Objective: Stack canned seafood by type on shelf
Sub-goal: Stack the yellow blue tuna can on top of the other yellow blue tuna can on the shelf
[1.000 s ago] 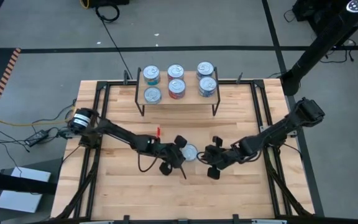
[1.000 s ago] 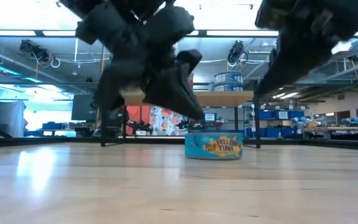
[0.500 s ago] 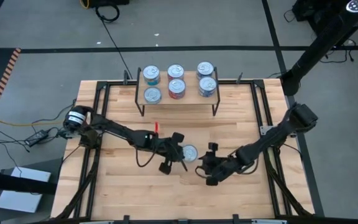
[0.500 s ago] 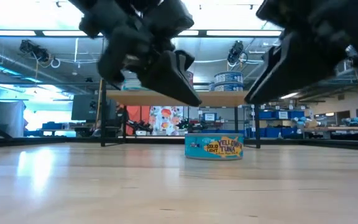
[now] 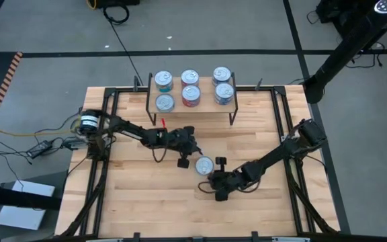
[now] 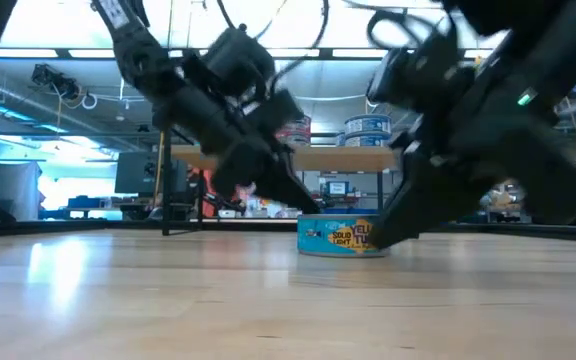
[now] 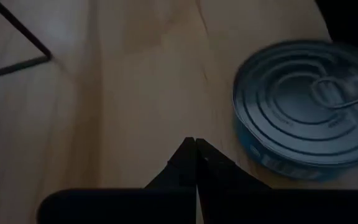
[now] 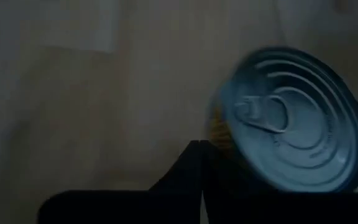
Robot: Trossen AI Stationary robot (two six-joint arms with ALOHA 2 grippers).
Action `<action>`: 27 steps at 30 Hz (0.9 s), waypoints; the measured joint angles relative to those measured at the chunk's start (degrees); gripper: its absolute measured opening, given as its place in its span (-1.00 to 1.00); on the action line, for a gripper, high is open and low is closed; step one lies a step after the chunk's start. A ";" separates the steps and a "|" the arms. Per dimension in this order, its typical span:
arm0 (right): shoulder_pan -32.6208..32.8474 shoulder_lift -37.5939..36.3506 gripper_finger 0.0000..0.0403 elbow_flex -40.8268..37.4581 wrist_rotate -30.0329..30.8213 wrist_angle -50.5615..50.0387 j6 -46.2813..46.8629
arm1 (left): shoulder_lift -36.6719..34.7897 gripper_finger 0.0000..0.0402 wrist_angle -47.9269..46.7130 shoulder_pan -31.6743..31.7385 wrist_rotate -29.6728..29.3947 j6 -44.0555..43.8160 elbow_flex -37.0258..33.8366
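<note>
One tin of canned seafood [image 5: 203, 165], with a silver lid and a teal and yellow label [image 6: 333, 236], rests on its base on the tabletop near the middle. My left gripper [image 5: 193, 150] is shut and low, just beyond the tin's far left side and apart from it [image 7: 195, 142]. My right gripper [image 5: 211, 177] is shut and slants down at the tin's near side [image 8: 201, 144]. The shelf [image 5: 207, 106] at the table's far edge carries several tins [image 5: 191, 95] with teal, red or blue labels. My right gripper's shut fingertips [image 6: 386, 232] stand against the near right part of the tin's side wall [image 8: 219, 134], slanting down from the near right. I cannot tell whether they touch it. The tin stands flat on the table.
Black metal rails [image 5: 109, 114] frame the tabletop along its left, right and far sides. Bare wood lies left of the tin and along the near edge [image 5: 146, 202]. The shelf's thin black legs [image 5: 154, 117] stand just beyond my left arm.
My left gripper has gone from beside the tin toward the table's far edge and sunk, rolling as it went. My right gripper has dropped and gone toward the near left, down to the tin's near side. The tin has stayed where it was.
</note>
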 joint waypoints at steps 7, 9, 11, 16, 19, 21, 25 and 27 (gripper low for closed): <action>-1.51 1.04 -0.89 0.07 0.65 1.16 2.94 | 3.96 -1.00 2.54 -0.27 0.12 0.36 0.17; -1.48 0.34 -0.93 0.02 1.88 0.97 3.05 | 3.93 -1.00 3.08 -0.84 0.10 1.23 0.16; -1.46 -0.80 -0.97 0.02 2.68 1.06 3.41 | 3.87 -1.00 3.21 -1.56 -0.14 1.73 0.24; -1.44 -3.55 -0.93 0.02 3.62 0.58 6.85 | 3.87 -1.00 3.33 -2.78 -0.50 1.84 0.22; -1.44 -5.25 -0.92 0.02 4.26 0.93 8.49 | 3.87 -1.00 2.82 -2.96 -0.45 1.86 0.20; -1.44 -5.98 -0.94 0.02 4.96 0.73 9.58 | 3.87 -1.00 2.33 -2.97 -0.42 1.86 0.20; -1.68 -7.42 -0.95 0.02 6.17 0.86 10.93 | 3.87 -1.00 0.96 -3.63 0.18 1.87 0.20; -2.04 -7.80 -0.94 0.02 6.17 1.15 11.98 | 3.87 -1.00 0.20 -4.20 0.20 2.26 0.17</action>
